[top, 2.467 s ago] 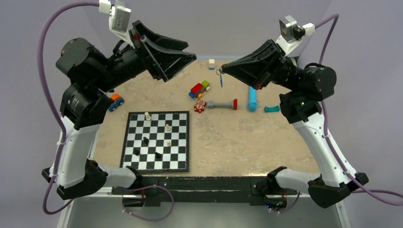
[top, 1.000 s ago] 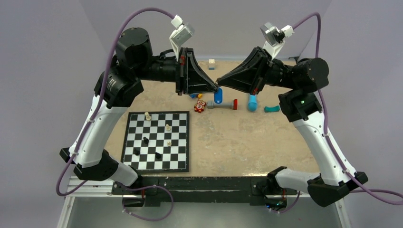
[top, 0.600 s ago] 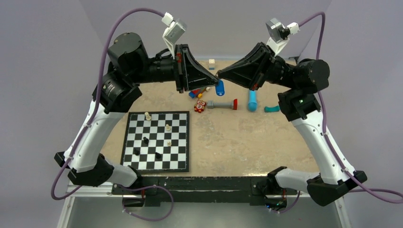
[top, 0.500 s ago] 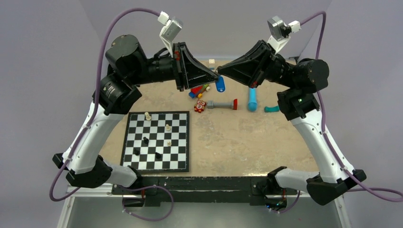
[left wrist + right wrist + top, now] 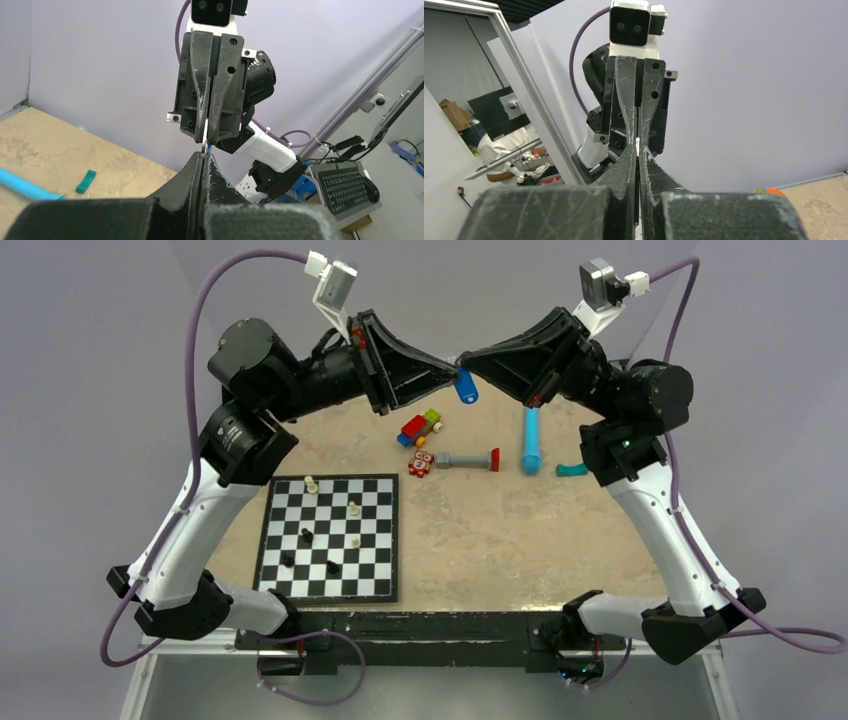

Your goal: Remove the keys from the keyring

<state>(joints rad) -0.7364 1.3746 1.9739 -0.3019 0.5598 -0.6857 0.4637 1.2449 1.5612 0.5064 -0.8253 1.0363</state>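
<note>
My two grippers meet tip to tip high above the table's far side. The left gripper (image 5: 455, 366) is shut, and so is the right gripper (image 5: 469, 362). The keyring's blue tag (image 5: 465, 388) hangs just below where they meet. In the left wrist view my left gripper (image 5: 205, 155) touches the right one's tips, with a thin silvery sliver (image 5: 205, 146) pinched between both pairs of fingers. The right wrist view shows the right gripper (image 5: 639, 148) and the same pale sliver (image 5: 638, 143). I cannot tell whether that metal is a key or the ring.
On the table lie a chessboard (image 5: 330, 537) with several pieces, a brick toy car (image 5: 420, 427), a red block (image 5: 421, 462), a grey bar with a red end (image 5: 467, 459), a light-blue cylinder (image 5: 531, 440) and a teal piece (image 5: 572, 470).
The left gripper came across to the right one and closed at its tip. Since then both have moved together towards the back, carrying the blue tag with them.
</note>
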